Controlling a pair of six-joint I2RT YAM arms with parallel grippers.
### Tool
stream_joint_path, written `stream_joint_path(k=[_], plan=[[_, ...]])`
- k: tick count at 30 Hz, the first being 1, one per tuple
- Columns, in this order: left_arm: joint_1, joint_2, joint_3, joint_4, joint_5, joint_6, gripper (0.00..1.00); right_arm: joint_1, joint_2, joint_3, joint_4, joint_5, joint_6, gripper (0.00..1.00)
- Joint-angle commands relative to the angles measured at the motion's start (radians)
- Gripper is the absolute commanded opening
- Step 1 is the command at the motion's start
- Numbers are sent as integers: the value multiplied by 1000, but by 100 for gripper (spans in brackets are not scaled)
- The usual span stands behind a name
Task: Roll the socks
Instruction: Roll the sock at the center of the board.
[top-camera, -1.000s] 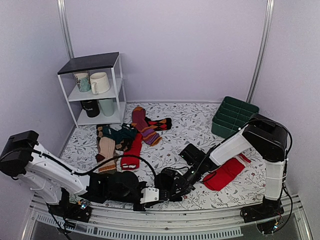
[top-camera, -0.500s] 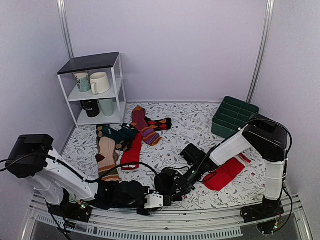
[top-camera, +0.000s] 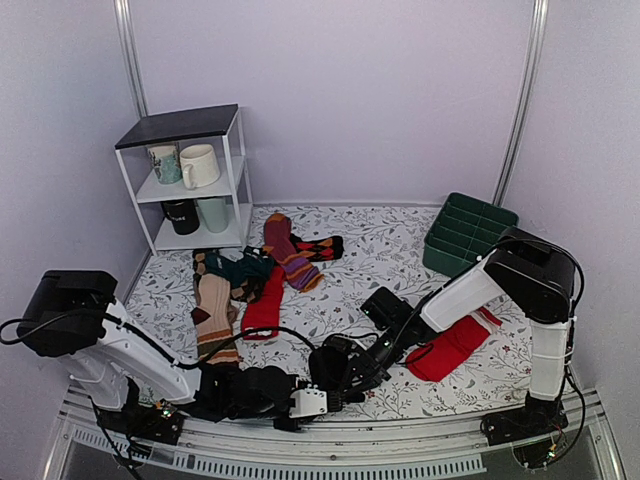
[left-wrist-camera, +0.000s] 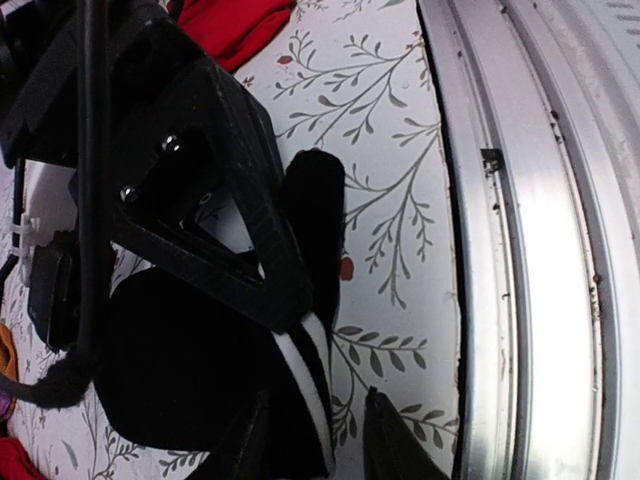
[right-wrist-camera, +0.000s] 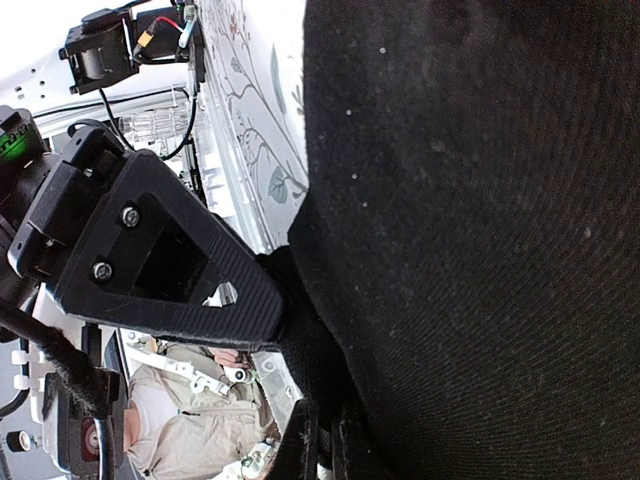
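Table (top-camera: 400, 262), floral cloth, carries everything. White shelf (top-camera: 190, 185) with mugs (top-camera: 200, 165) far left. Green bin (top-camera: 468, 235) far right. Loose red sock (top-camera: 452, 347) lies under the right arm. Heap of mixed socks (top-camera: 250, 275) mid-left.

Socks (left-wrist-camera: 190, 385): at the table's near edge, just inside the metal rail (left-wrist-camera: 530, 250), where the two arms meet. Black fabric bunched into a rounded lump; thin white stripes run across the cuff (left-wrist-camera: 305, 375) at its edge.

Top view: only a dark knot there; fabric cannot be told from arm.

Left wrist view: the stripes show only here, and one black end of fabric pokes out past the other arm's finger. Left tool (left-wrist-camera: 318, 425) has its fingers apart, straddling the cuff. A sliver of cloth is visible beside one finger, so it is not clamped.

Right wrist view: black weave with pale lint specks fills most of the frame. Right tool (right-wrist-camera: 328, 435) has its fingers nearly together, pinched on a fold of that fabric.
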Motion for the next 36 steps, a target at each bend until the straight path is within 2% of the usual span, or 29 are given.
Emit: stream_joint_path(k=[1,12,20,22,26,31,33,36], plan=[[-11,12,-1,-39,-12,-24,32,-13,90,-68,-127,167,34,0],[3,88,46,-56,-41,-57,34,-14,91,-74,-117,164,44,0],[15,84,39,-84,16,-89,13,-14,98,-80,-99,150,55,0],[17,76,27,-87,23,-101,11,-15,98,-83,-92,149,59,0],[17,74,15,-112,28,-138,12,-13,99,-88,-80,146,65,0],[17,22,-34,-110,9,-168,23,-15,98,-92,-75,145,71,0],[17,12,-43,-105,-4,-166,24,-14,99,-92,-74,146,71,0],[19,28,-37,-100,-5,-160,19,-14,100,-90,-71,146,73,0]])
